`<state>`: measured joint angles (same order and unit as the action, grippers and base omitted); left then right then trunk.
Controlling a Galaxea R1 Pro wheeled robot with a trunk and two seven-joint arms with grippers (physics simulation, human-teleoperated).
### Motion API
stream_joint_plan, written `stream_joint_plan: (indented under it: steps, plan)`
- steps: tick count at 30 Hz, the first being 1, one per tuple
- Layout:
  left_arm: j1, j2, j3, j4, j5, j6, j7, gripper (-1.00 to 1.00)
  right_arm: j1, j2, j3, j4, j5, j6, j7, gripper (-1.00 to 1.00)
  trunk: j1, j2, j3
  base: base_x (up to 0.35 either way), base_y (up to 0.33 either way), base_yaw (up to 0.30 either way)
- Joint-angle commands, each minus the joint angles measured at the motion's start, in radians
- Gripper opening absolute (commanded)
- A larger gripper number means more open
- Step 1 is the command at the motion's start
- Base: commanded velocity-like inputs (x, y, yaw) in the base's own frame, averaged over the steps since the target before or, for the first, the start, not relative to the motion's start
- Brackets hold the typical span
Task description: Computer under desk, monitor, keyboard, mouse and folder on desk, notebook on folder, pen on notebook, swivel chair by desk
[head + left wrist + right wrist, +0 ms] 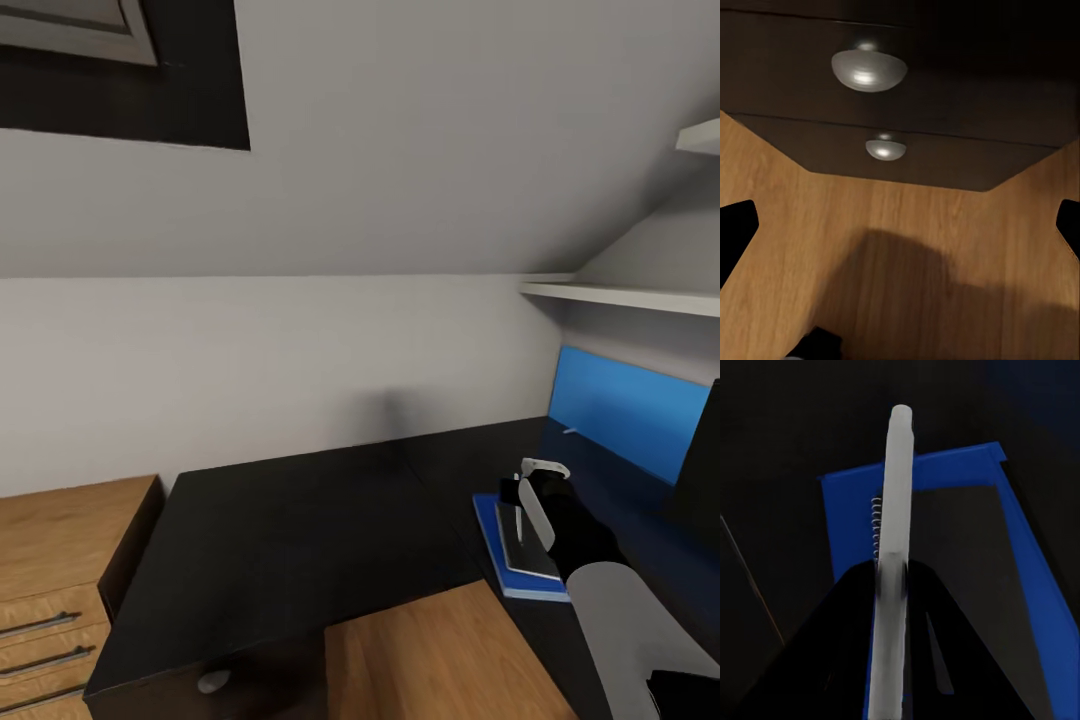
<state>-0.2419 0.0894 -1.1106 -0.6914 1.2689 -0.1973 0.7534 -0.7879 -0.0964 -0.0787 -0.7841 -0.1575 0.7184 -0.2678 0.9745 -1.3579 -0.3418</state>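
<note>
The right hand (527, 490) reaches over the right part of the black worktop (300, 540), its fingers clamped on the pen (891, 562), a pale stick that juts forward from between them. In the right wrist view the pen hangs over the dark-grey notebook (960, 570), along its spiral-bound edge; whether it touches the cover cannot be told. The notebook lies on the bright-blue folder (490, 540), which rests flat on the worktop with its blue border showing around the notebook. Behind them, on the far right, a blue wall panel (625, 410) stands under a white shelf (620, 295), and a black edge at the right border may be the monitor (700, 470). A light-wood drawer chest (60, 580) stands left of the worktop. The left hand (900, 225) hangs low over the wood floor (907, 247), fingers apart and empty, facing the black drawer unit with 2 round silver knobs (868, 69).
</note>
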Motion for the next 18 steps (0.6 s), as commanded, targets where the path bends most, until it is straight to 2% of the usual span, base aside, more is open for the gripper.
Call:
stream_joint_plan:
  steps: [1,18]
  plan:
    - [-0.002,0.001,-0.008,-0.002,0.009,-0.007,0.004,1.00,-0.001,0.000,0.000,-0.001,-0.011,0.003,-0.008,-1.00,0.000,-0.001,-0.001,0.212,0.000,0.000]
    - [-0.002,0.001,-0.008,-0.001,0.009,-0.007,0.004,1.00,-0.001,-0.003,0.000,0.004,-0.010,-0.001,-0.007,-1.00,0.000,-0.001,-0.001,0.021,0.000,0.000]
